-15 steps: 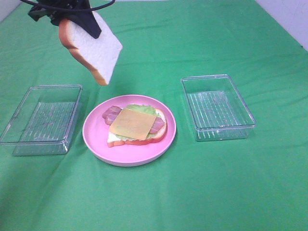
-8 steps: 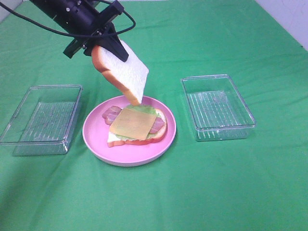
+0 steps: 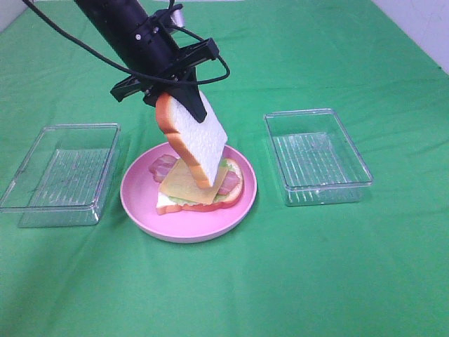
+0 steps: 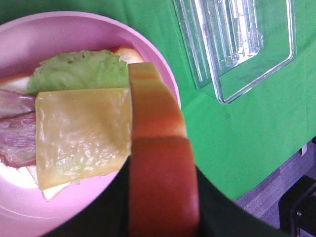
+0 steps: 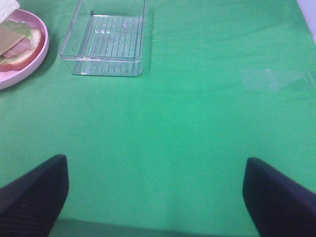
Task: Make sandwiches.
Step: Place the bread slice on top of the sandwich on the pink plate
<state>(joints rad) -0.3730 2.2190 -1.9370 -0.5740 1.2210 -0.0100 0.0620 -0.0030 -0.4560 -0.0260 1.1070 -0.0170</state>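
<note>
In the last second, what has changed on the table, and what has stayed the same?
The left gripper, fingers shut on the top bread slice, carried it down and to the right, from high above the left tray to just over the cheese square on the open sandwich. Nothing was released. The pink plate, both trays and the open, idle right gripper stayed put.

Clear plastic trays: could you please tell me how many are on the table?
2. One clear tray sits left of the pink plate; the other tray sits to its right. No others show in any view.
</note>
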